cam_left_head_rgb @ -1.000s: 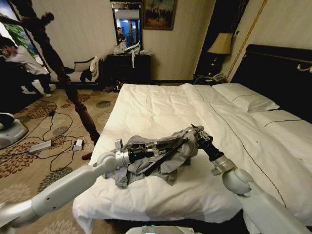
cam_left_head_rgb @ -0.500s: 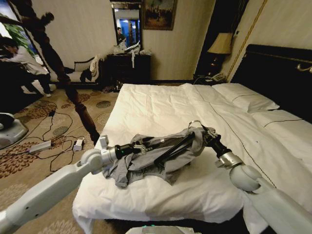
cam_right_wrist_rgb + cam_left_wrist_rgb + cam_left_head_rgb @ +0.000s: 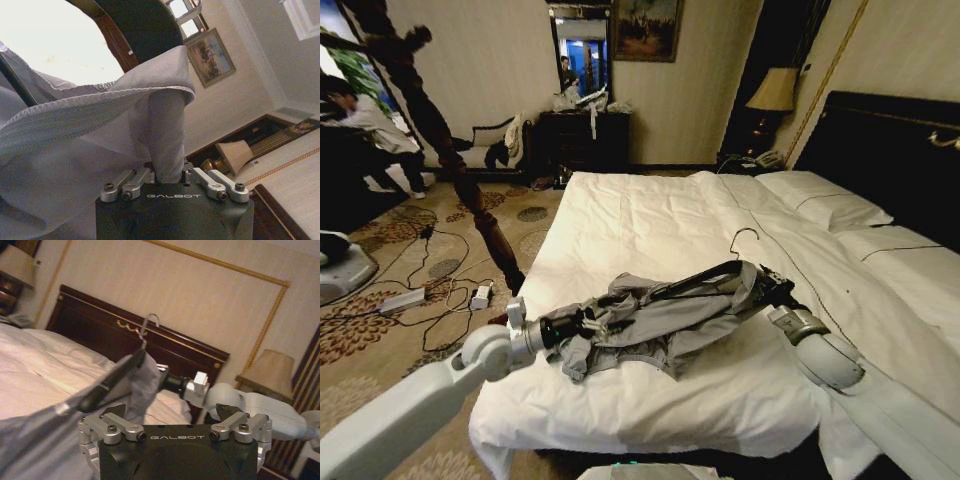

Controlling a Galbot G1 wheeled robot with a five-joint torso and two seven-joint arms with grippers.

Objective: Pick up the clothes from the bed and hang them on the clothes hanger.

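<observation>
Grey shirt point(image 3: 660, 320) held by the right gripper alone over the bed point(image 3: 650, 220).
Right gripper point(image 3: 169, 176) pinches its cloth beside the black hanger point(image 3: 705, 277); left gripper is open and empty.

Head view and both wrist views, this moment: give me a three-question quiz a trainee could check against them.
1. True or false: the grey shirt lies flat on the bed, with no gripper touching it.
2. Which gripper pinches shirt cloth beside the clothes hanger hook? A) left gripper B) right gripper
3. Fill in: the shirt is held by ____ of the two grippers.

Key
1. False: it is held up by the right arm alone, partly over the hanger.
2. B: the right wrist view shows cloth clamped in its fingers.
3. one
</observation>
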